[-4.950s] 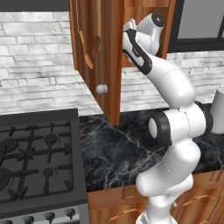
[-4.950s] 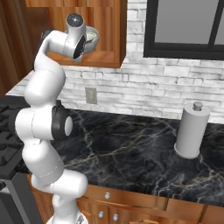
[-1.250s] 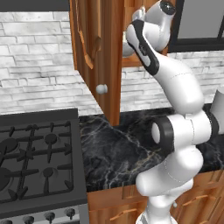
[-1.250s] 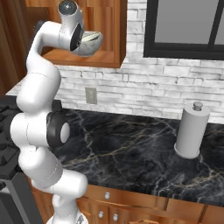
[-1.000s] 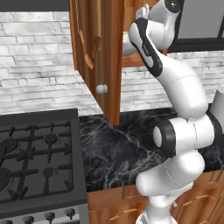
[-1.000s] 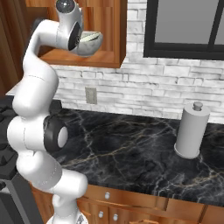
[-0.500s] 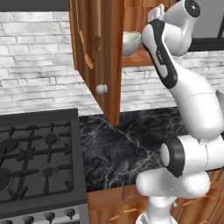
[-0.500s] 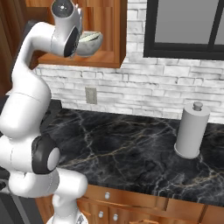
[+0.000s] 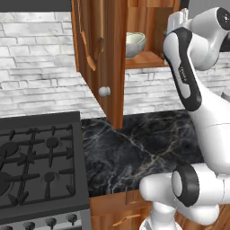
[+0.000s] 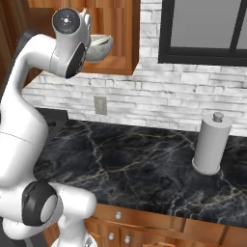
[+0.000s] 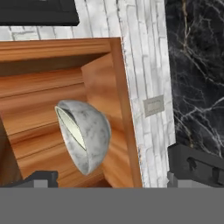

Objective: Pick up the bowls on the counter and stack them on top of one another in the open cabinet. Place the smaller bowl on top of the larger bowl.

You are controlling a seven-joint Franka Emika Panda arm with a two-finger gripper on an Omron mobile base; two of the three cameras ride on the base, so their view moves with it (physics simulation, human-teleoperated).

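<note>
The larger bowl (image 9: pixel 134 46), speckled grey-white, stands on the shelf of the open cabinet (image 9: pixel 144 60). The smaller bowl (image 11: pixel 72 127) sits nested inside it; only its cream rim and inside show. The same stack (image 10: pixel 102 48) appears just right of the arm's hand in the right base view. My gripper (image 11: pixel 118 175) is open, with its fingertips (image 11: pixel 196 164) wide apart and nothing between them. It hangs back from the bowls, outside the cabinet front. The counter (image 9: pixel 134 148) lies below.
The cabinet door (image 9: pixel 95 54) with its silver knob (image 9: pixel 104 91) swings out to the left of the shelf. A black gas stove (image 9: pixel 36 166) sits left of the counter. A grey paper-towel roll (image 10: pixel 210 144) stands at the right, and a wall outlet (image 10: pixel 100 104) is below the cabinet.
The arm has drawn back from the cabinet, toward the right in the left base view. The stacked bowls stay on the shelf and now show unobstructed.
</note>
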